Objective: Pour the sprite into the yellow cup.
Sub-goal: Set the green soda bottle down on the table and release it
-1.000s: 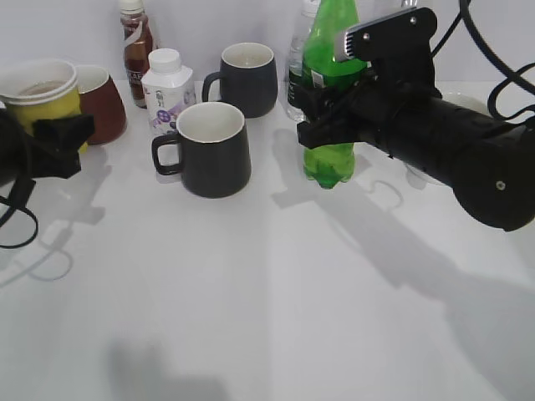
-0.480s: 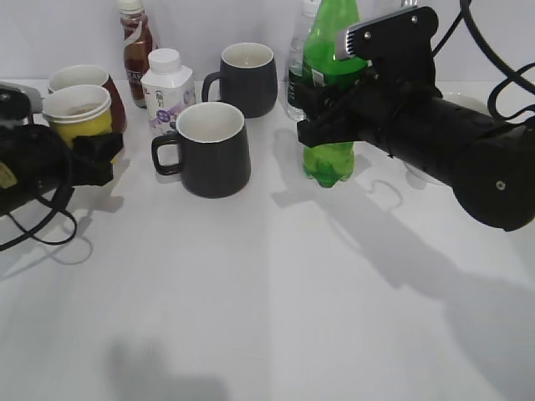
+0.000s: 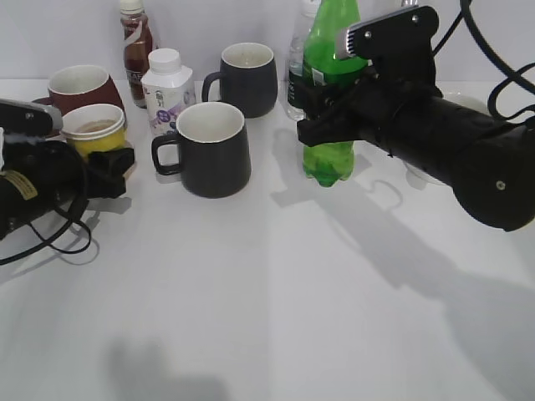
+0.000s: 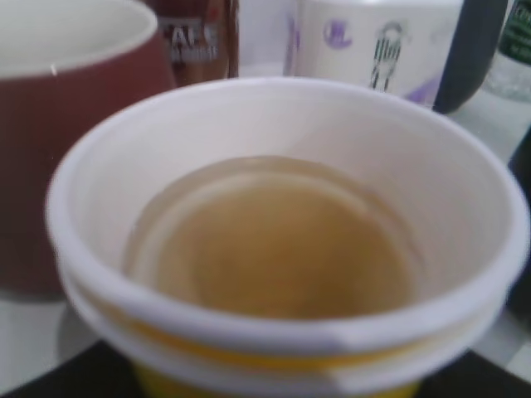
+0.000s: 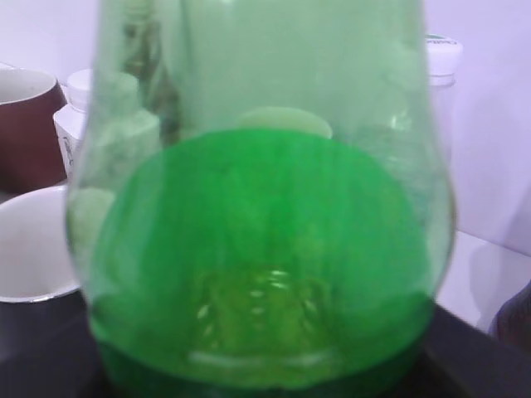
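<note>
- Right gripper (image 3: 328,117) is still clamping the sprite (image 3: 328,92) upright, lifted clear of the table, unmoved.
- Left gripper (image 3: 104,163) is gripping the yellow cup (image 3: 94,131), having lowered it and carried it inward beside the red mug (image 3: 79,86).
- Cup's being set down; pour done.

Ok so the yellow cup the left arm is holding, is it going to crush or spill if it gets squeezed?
The yellow cup looks like thin paper, so it probably dents under a hard squeeze. Liquid fills its lower part, so it likely sloshes if tilted. It is small, so probably light.
</note>
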